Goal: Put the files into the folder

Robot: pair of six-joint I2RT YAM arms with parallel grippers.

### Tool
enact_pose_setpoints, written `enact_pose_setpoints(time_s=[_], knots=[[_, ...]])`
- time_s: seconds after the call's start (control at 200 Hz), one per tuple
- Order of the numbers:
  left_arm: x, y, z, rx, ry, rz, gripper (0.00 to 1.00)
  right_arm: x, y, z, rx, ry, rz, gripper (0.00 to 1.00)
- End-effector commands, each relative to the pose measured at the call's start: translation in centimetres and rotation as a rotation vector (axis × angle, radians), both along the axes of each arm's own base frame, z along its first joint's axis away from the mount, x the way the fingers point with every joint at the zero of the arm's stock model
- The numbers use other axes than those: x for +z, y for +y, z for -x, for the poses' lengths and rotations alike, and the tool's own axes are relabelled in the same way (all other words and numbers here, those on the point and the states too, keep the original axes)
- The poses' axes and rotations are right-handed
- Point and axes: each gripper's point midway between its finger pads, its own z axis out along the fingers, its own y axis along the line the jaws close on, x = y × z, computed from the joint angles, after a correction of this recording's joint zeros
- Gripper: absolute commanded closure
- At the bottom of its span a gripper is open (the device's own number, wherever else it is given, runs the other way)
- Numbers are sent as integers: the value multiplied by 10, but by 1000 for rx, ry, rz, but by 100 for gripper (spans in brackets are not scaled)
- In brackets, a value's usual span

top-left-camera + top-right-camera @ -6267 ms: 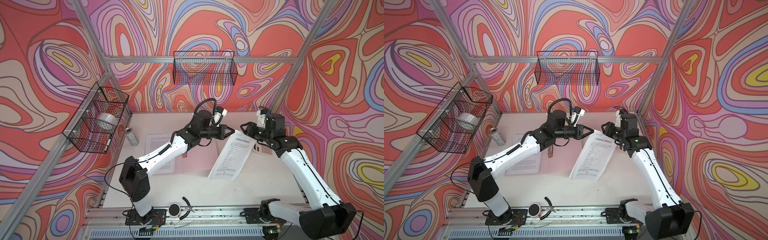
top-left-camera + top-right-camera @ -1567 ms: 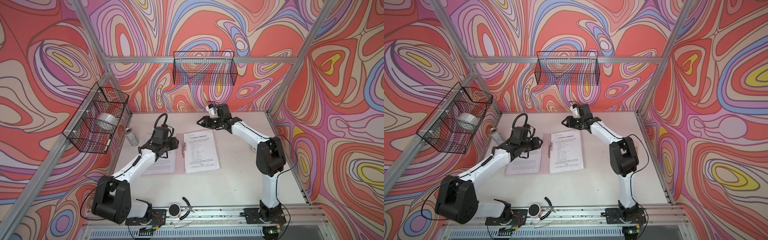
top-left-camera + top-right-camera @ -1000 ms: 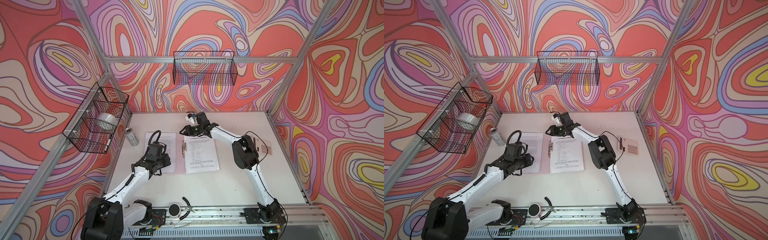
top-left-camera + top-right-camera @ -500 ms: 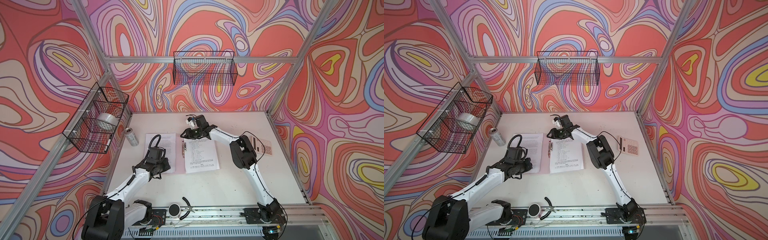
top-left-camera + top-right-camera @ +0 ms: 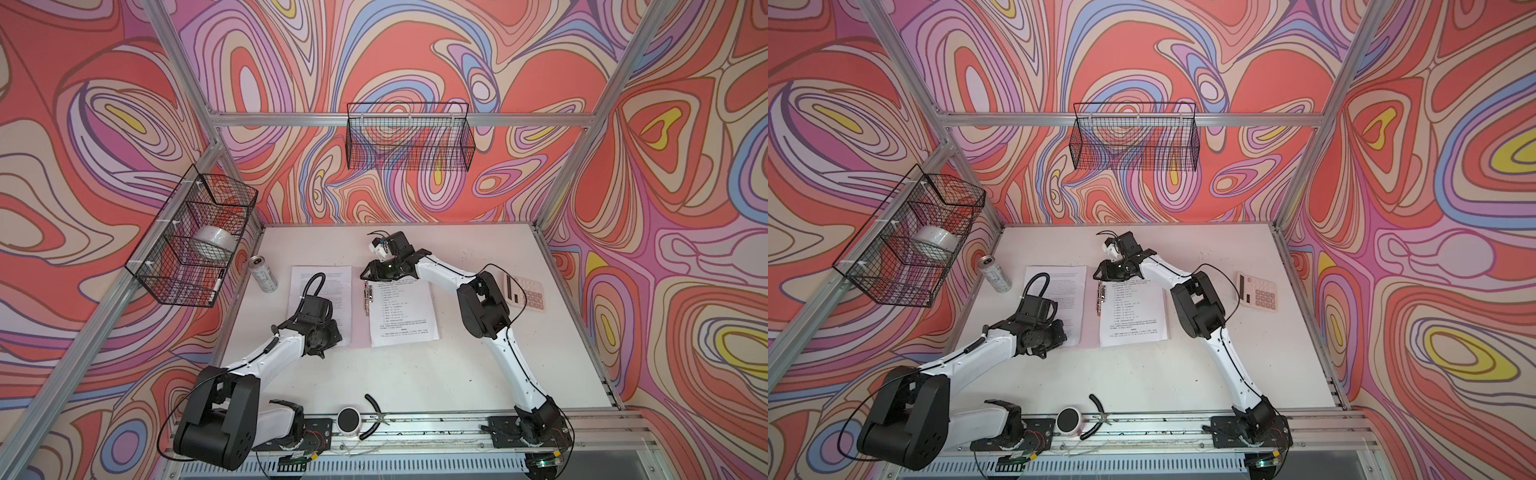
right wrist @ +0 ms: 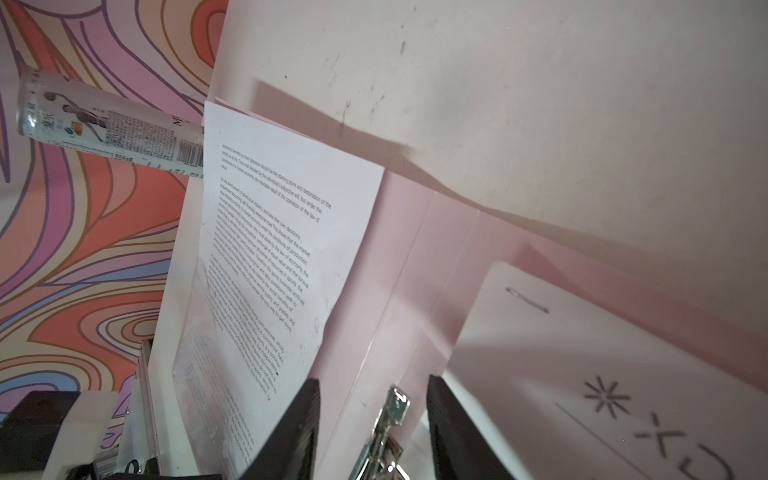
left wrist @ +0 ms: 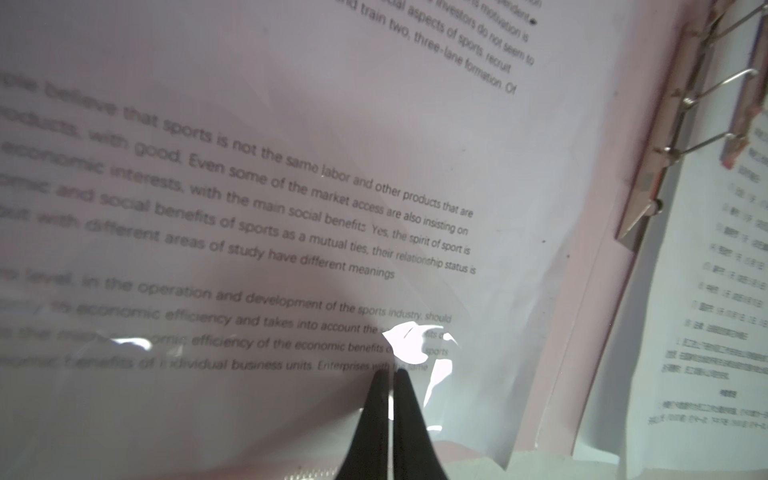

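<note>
Closure just now: my left hand (image 7: 388, 374) is shut at the sheet (image 7: 291, 187) edge, grip unproven; right hand (image 6: 372, 380) gapes astride the folder (image 6: 415, 249) clip (image 6: 390, 419).

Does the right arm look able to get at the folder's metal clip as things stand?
Probably yes: the right tool hovers open astride the clip on the folder, with nothing between them.

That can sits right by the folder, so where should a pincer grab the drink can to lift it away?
Probably around its round body at mid-height, pincer level, coming from the table's near side. The drink can stands upright, a wall basket close on one side, the folder on the other.
</note>
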Motion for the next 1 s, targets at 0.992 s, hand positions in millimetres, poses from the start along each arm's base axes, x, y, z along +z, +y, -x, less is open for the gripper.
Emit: enact_pose_setpoints(time_s=[0.992], knots=[[-20, 2, 4, 43, 69, 12, 97, 15, 27, 9, 117, 5, -117, 56]])
